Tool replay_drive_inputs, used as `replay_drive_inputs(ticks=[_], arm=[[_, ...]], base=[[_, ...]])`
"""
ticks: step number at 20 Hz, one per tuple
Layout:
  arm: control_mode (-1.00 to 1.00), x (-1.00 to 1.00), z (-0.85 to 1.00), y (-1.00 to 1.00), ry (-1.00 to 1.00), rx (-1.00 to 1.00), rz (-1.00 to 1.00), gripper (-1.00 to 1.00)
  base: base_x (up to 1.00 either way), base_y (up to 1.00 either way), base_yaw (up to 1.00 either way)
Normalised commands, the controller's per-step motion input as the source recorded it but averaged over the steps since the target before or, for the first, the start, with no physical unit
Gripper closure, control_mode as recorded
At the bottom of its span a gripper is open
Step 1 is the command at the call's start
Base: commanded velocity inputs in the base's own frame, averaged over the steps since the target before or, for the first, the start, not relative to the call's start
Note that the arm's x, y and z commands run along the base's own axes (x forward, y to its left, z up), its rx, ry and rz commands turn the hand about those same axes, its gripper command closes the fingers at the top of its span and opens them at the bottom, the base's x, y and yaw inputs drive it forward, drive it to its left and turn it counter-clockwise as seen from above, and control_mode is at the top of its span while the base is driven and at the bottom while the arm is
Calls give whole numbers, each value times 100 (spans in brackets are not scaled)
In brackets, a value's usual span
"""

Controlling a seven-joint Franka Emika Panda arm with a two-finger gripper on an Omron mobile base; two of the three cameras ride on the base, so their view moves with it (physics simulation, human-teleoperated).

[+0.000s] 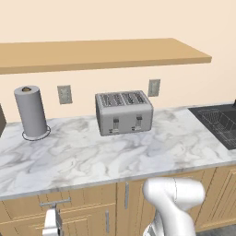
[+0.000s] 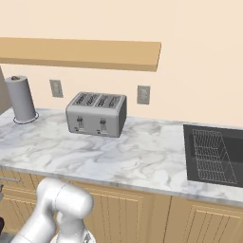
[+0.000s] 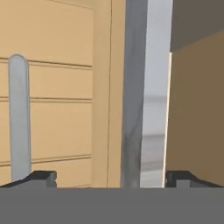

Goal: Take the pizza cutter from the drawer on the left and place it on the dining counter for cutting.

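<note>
The drawer [image 1: 69, 203] sits shut under the marble counter at the lower left, its horizontal silver bar pull [image 1: 54, 202] just above my gripper [image 1: 52, 222]. The hand view is rolled, so the pull [image 3: 19, 118] stands upright there, in line with the left fingertip [image 3: 41, 177] rather than centred. My gripper [image 3: 109, 179] is open with nothing between its fingers, close to the light-wood drawer front [image 3: 61, 109]. The pull [image 2: 9, 179] also shows at the left edge of the right base view. The pizza cutter is hidden. The dining counter is out of view.
On the marble counter [image 1: 115, 152] against the wall stand a paper towel roll [image 1: 31, 113] and a silver toaster [image 1: 123, 112]; a dark sink [image 1: 221, 122] lies at the right. A wooden shelf [image 1: 101, 53] hangs above. Cabinet doors with vertical pulls [image 1: 126, 196] are below and to the right of the drawer.
</note>
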Motion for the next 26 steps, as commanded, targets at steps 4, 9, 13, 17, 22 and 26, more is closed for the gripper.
replay_drive_inputs(ticks=[4, 9, 13, 17, 22, 26], arm=[[-100, 15, 0, 0, 6, 6, 0, -100], [-100, 17, -15, 0, 11, 6, 0, -100], [-100, 23, -36, 0, 1, 0, 0, -100], [-100, 19, -29, 0, 0, 0, 0, -100], [-100, 18, -27, 13, 0, 0, 0, -100], [-100, 25, -35, 6, 0, 0, 0, -100]], base=[[0, 0, 0], [0, 0, 0], [0, 0, 0], [0, 0, 0], [0, 0, 0], [0, 0, 0]])
